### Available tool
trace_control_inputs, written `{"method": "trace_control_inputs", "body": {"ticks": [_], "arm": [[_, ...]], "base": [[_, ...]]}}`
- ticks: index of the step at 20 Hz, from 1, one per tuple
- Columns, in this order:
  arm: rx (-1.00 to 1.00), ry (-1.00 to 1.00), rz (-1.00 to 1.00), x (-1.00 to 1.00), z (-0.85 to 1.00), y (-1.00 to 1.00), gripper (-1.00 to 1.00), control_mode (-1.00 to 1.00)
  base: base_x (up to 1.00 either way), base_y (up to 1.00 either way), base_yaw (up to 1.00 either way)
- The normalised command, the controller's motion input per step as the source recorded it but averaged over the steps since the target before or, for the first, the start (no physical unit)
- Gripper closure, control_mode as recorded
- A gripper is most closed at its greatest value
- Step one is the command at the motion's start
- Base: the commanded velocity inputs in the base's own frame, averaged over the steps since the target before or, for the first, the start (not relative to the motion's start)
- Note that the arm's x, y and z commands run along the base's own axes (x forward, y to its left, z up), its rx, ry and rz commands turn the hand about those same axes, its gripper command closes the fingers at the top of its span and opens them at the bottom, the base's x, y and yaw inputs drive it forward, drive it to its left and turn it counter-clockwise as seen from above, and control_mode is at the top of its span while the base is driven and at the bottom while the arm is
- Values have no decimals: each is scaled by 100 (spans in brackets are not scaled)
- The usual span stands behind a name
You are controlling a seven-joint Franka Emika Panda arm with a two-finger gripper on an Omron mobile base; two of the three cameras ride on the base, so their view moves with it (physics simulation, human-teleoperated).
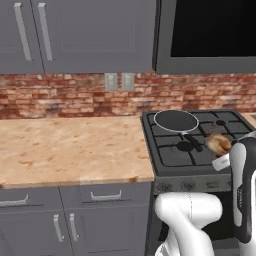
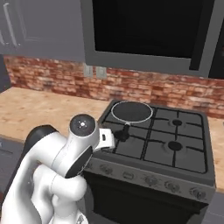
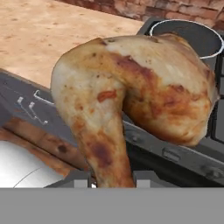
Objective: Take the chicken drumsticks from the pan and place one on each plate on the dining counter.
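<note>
Gripper [image 3: 112,180] is clamped on 1 chicken drumstick [image 3: 131,100], holding it by the thin bone end; in my hand view the meaty bulb sticks out ahead of the fingers, so its long axis runs roughly along the gripper. From the left base view the drumstick hangs above the front right of the stove [image 1: 172,155], clear of the grates, near the pan's black handle. The pan [image 1: 176,120] sits on the back left burner and looks empty from both base views; I can't spot a 2nd drumstick anywhere. No plates or dining counter in front of me, just the wood-look worktop [image 1: 70,147] to the left of the stove. My read: the base has to drive off to find the plates while I keep the grip closed
</note>
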Motion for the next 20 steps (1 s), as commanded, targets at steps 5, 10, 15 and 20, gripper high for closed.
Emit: {"method": "trace_control_inputs", "body": {"ticks": [5,10,15,20], "arm": [[0,0,0,0,0,0,100,100],[0,0,0,0,0,0,100,100],[0,0,0,0,0,0,100,100],[0,0,0,0,0,0,100,100]], "base": [[-32,23,94],[-17,5,100],[-12,0,100],[-10,0,100]]}}
